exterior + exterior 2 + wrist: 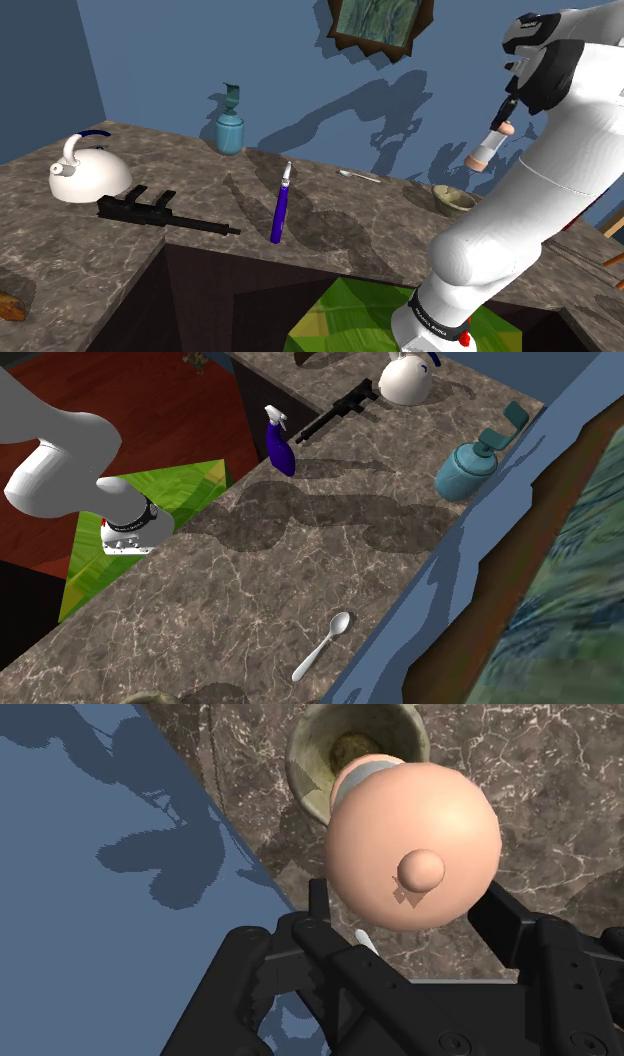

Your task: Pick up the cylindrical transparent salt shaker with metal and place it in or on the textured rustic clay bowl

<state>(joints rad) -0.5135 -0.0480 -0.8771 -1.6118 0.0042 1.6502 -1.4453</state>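
Gripper squeezes the salt shaker tight | shaker hangs in the air well above the bowl | pick-up done | left: lower it into the bowl, let go

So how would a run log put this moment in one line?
stage: transport | end effector: shut on salt shaker | salt shaker: held clear of counter, near bowl | release: not yet

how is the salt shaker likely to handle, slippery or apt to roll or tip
The salt shaker looks rigid, and its rounded peach end seems smooth, so it may slip in the gripper clasping it. Being a cylinder, it would probably roll if laid sideways. Tall and slim, it may tip against the bowl rim once released.
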